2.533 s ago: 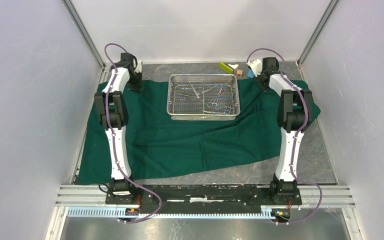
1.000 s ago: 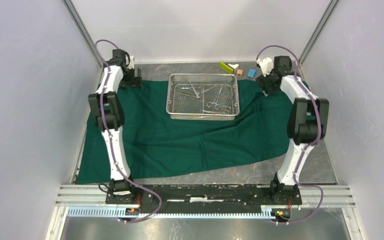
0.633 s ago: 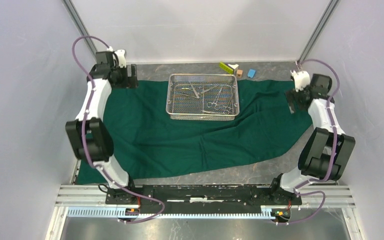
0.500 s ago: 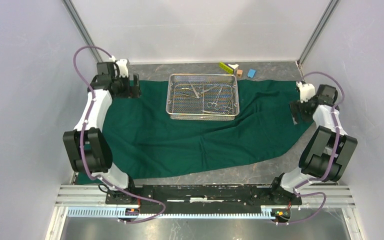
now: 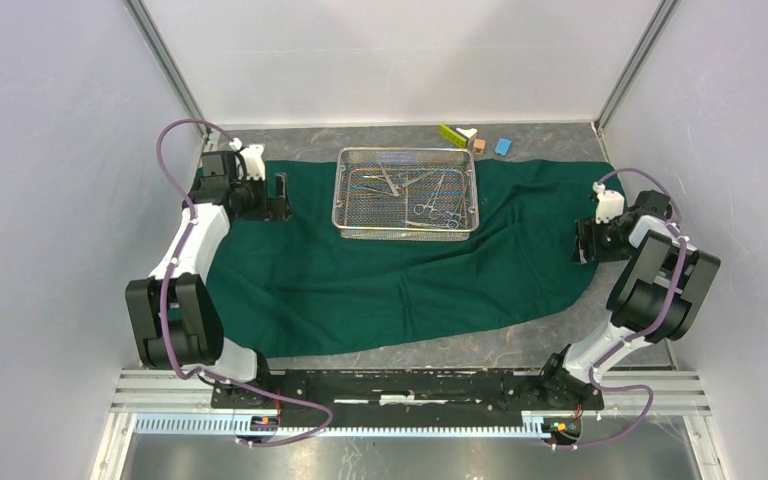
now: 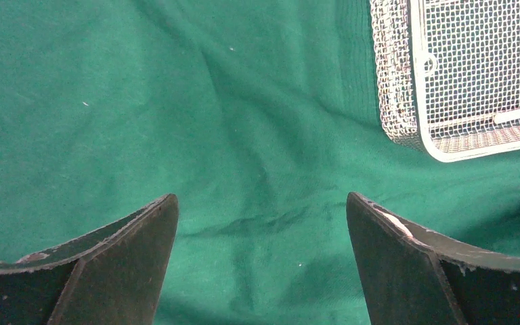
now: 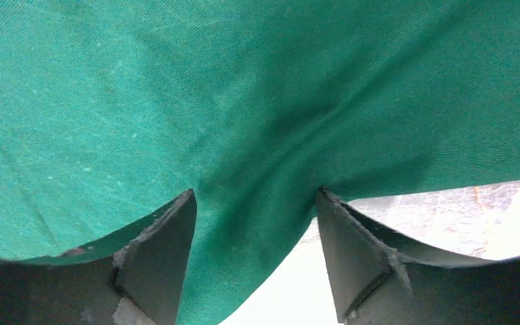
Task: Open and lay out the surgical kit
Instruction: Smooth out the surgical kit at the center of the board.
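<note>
ok so the dark green cloth drape (image 5: 360,285) is spread out over the grey table (image 5: 460,345), wrinkly tho, and its near edge runs at a slant. the rectangular silver wire-mesh tray (image 5: 405,231) sits on the cloth at the far middle, w/ the slim steel ring-handled clamps and tweezers (image 5: 430,208) lying in a jumble inside it, can't tell how many. the left gripper (image 6: 261,197) is over the far left part of the cloth, just left of the tray. its fingers are wide apart w/ nothing btwn them, and a tray corner shows at the upper right of its wrist cam. the right gripper (image 7: 255,193) is at the cloth's right edge, fingers also apart, w/ a fold of the cloth edge sitting in the gap, not pinched afaict. behind the tray and off the cloth there's a small yellow-green block (image 5: 450,135), a brown block (image 5: 478,146) and a blue block (image 5: 503,147), near each other by the far edge
</note>
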{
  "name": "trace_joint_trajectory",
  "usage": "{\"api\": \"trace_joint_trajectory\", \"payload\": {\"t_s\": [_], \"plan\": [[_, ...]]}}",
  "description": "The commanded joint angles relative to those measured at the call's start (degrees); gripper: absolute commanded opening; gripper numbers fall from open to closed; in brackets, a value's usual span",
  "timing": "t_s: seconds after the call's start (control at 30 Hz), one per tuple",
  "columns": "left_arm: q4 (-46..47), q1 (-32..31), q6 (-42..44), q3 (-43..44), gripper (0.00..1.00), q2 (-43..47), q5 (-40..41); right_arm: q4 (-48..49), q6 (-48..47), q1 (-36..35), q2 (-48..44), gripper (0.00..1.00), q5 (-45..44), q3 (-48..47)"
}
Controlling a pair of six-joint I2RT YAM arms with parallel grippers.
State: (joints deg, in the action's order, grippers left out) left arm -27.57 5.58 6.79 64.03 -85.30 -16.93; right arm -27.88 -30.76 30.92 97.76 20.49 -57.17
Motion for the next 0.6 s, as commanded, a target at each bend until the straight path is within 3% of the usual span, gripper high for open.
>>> {"api": "trace_joint_trajectory", "payload": {"t_s": [0.0,0.1,0.3,0.57], "plan": [[2.85,-0.18,1.62,-0.31,1.00,3.37,-1.68,-1.27,0.92,1.58,1.38,0.62,3.86,0.84],[2.58,-0.14,1.48,-0.16,1.00,3.97,-2.18,-3.49,-1.18,3.50,-1.58,0.39,4.90,1.55],[2.08,-0.22,2.80,0.39,1.00,5.79,-1.81,-11.13,-7.54,6.06,-12.85,0.11,4.20,4.66],[1.16,-0.77,6.04,0.92,1.00,8.22,-0.65,-15.56,-13.16,6.17,-27.75,0.08,-4.74,9.12]]}}
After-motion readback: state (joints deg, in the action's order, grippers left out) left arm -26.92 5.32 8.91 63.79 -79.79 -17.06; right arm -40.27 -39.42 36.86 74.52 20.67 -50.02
